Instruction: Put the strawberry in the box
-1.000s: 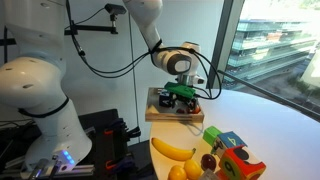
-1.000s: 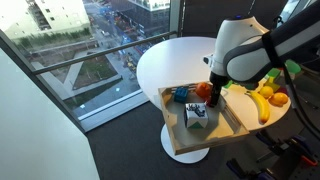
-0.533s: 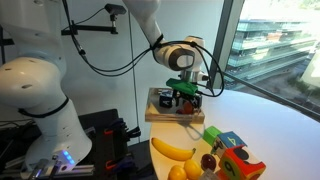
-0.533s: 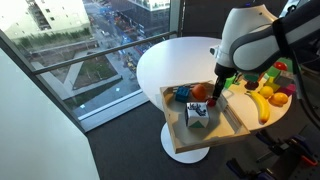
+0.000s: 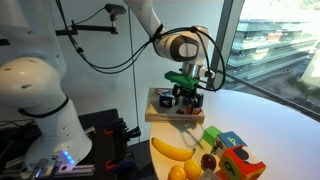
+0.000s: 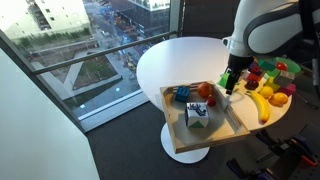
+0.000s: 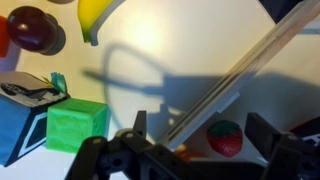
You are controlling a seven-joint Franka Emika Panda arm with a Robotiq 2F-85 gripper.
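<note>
Here, jaws wide, the gripper (image 5: 188,98) hangs above the box (image 5: 152,114).
In both exterior views it hovers over the box's edge; in the wrist view the strawberry (image 7: 226,138) lies inside the box, just beside its wall, between the fingertips.

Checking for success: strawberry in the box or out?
In. Wrist view shows the strawberry lying just inside the box wall; claw open above it, holding nothing.

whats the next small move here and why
Probably lift clear and stop: the gripper hangs open and empty over the box, and in the wrist view the strawberry lies loose on what looks like the box side of the low wall, apart from the fingers, so it seems already placed.
</note>
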